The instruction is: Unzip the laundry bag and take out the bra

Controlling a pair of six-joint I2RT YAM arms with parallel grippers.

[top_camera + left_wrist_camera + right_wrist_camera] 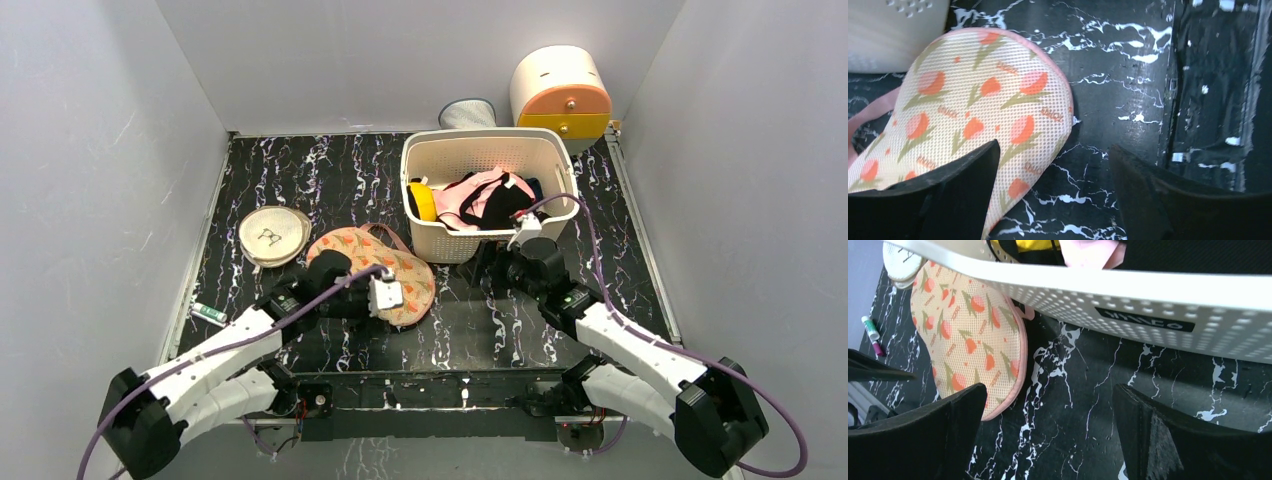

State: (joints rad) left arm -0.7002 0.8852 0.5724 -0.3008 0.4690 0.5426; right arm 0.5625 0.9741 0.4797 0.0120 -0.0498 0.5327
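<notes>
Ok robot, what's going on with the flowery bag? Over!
Left gripper open, over the edge of the laundry bag. Right gripper open, beside the basket. Bag lying flat, no bra showing. Nothing lying on it.

Black, white-veined counter (330, 170). On it: floral bag (350, 245) centre, round disc (273, 235) just left, white basket (450, 240) right, marker (209, 313) nr left edge.

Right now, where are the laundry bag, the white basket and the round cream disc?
laundry bag (350, 244): top external view, left lobe.
white basket (450, 243): top external view, front wall.
round cream disc (272, 234): top external view, its centre.
</notes>
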